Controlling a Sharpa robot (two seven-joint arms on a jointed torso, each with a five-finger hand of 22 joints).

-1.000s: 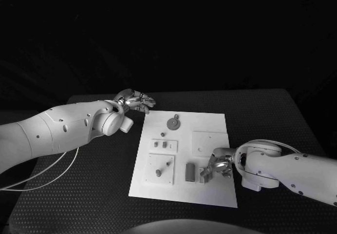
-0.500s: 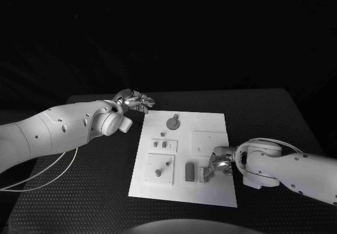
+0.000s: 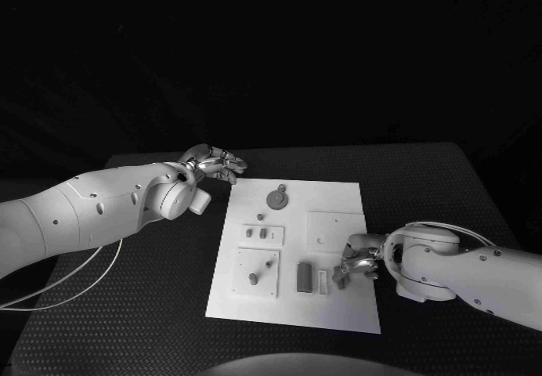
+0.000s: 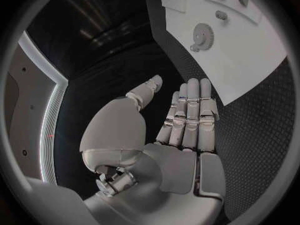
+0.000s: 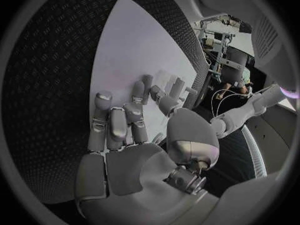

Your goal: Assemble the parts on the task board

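The worktop (image 3: 147, 313) is a black slab with a fine dotted, woven-looking texture, and its far edge runs straight with rounded corners. Beyond that far edge the room falls into near-total darkness, with no wall or window to be made out. A faint, slightly paler band lies just behind the worktop's far edge. In the left wrist view, a curved pale strip (image 4: 53, 92) with a dark panel beside it runs past the worktop's side. In the right wrist view, a lit area with cluttered equipment (image 5: 228, 50) stands beyond the worktop's edge; its details are too small to tell.
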